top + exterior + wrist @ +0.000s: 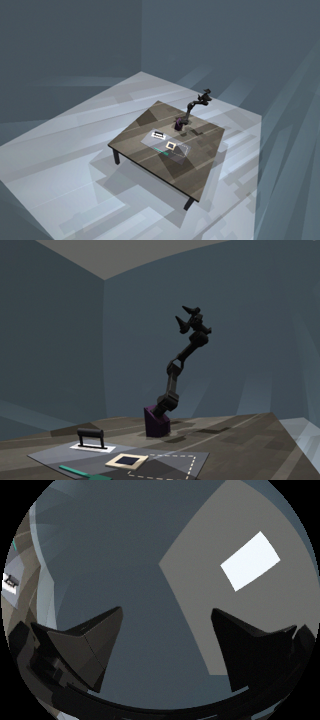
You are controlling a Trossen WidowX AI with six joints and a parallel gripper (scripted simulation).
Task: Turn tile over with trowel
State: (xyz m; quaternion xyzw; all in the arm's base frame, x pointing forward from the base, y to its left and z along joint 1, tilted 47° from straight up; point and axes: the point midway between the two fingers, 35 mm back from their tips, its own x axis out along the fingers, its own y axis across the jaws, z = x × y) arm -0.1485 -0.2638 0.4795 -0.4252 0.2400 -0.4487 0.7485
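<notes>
- Edges: the mat [147, 140] [51, 457] [15, 562] lies inside the front edge of the counter [129, 147] [258, 446] [31, 580]; the tool [201, 93] [179, 311] [168, 612], spread wide, is raised well apart.
- Count: one tile [170, 145] [126, 461], one dashed outline [187, 150] [191, 467], one black-handled plate [155, 136] [109, 448] [9, 582], one green blade [165, 153] [99, 476] [14, 545].
- Orientation: tile on mat, mark upward; green blade's long axis roughly follows the front edge.
</notes>
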